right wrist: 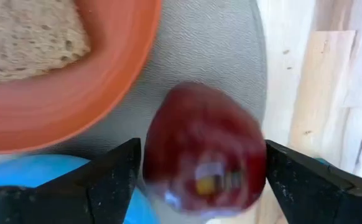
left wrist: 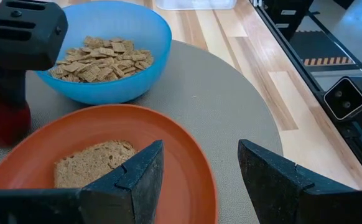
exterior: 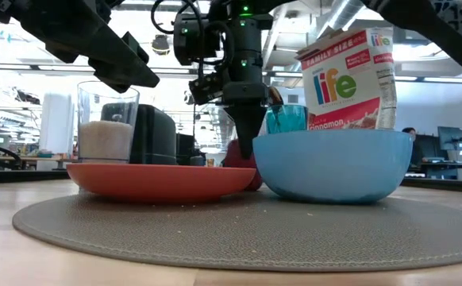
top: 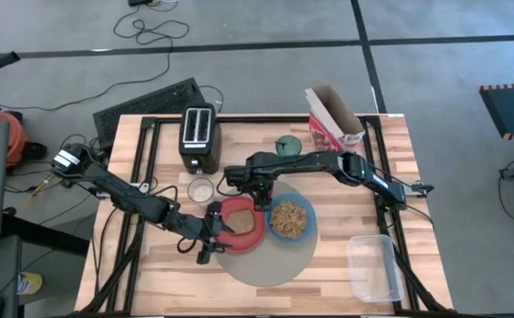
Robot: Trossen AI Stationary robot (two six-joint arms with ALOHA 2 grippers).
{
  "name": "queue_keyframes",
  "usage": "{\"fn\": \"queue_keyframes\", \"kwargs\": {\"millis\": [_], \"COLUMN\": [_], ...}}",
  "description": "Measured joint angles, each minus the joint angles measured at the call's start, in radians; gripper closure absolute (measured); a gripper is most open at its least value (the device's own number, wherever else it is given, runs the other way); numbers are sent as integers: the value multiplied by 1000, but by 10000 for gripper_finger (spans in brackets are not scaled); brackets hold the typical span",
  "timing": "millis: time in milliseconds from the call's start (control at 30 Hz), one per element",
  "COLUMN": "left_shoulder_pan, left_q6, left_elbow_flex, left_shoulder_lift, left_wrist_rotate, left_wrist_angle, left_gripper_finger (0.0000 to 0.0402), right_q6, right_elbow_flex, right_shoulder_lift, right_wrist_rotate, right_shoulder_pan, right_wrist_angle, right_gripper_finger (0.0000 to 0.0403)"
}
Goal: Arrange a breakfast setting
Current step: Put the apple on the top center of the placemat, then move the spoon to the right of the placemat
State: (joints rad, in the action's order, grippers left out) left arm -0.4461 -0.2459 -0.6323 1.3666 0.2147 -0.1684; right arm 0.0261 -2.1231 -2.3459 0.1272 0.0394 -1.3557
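The small red fruit is being set on the mat at its far edge, between plate and bowl, the right gripper spread around it, unclenched; next, a straight lift-off is judged needed; the left gripper is held released over the plate's near edge.

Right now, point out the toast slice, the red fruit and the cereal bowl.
toast slice (left wrist: 94, 163): left wrist view, middle of its top face.
red fruit (right wrist: 203, 146): right wrist view, centre of its skin.
blue bowl (exterior: 334, 163): low view, front of its outer wall.
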Motion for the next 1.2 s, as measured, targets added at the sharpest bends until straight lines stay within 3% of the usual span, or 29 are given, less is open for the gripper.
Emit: {"fn": "queue_keyframes", "kwargs": {"millis": [400,967,1200], "left_shoulder_pan": [0,0,0], "left_q6": [0,-1,5], "left_elbow_flex": [0,0,0], "left_shoulder_lift": [0,0,0], "left_wrist_rotate": [0,1,19], "left_wrist_angle": [0,-2,-2], "left_gripper_finger": [208,208,208], "right_q6": [0,-29,-28], "right_elbow_flex": [0,0,8], "right_shoulder_lift": [59,327,440], "right_wrist_rotate": [0,5,98], "right_shoulder_pan": [-7,-33,-17], "right_wrist_angle": [2,1,-2], "right_gripper_finger": [34,34,34]}}
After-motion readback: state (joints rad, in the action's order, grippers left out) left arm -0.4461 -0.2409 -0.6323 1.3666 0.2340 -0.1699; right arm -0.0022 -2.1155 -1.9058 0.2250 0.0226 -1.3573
